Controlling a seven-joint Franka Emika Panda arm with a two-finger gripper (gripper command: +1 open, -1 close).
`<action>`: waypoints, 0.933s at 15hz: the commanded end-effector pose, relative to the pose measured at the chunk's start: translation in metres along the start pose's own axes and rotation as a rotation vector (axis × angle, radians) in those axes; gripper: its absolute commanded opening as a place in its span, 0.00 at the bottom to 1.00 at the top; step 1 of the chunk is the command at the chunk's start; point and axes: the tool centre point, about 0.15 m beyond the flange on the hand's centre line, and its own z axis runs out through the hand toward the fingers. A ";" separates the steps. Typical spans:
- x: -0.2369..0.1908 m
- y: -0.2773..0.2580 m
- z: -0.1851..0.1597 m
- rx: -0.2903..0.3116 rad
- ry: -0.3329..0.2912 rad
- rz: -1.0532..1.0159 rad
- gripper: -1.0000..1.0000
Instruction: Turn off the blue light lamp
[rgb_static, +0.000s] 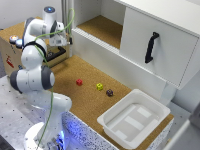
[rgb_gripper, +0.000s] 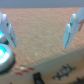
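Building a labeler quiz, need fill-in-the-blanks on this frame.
1. The gripper stands with its jaws ___.
2. The cube farthest from the white bin is ___.
3. The handle on the white cabinet door is ___.
4. The cork surface holds ___ small cubes.

Missing words: open; red; black; three.

The white arm is standing at the frame's left, reaching toward a wooden box in the upper left. A small round dome, possibly the blue light lamp, is sitting there. A white tub is lying lower right.
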 end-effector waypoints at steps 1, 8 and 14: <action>0.099 -0.062 -0.016 -0.050 -0.290 -0.158 0.00; 0.107 -0.121 0.021 -0.064 -0.288 -0.153 0.00; 0.104 -0.124 0.047 0.006 -0.292 -0.082 0.00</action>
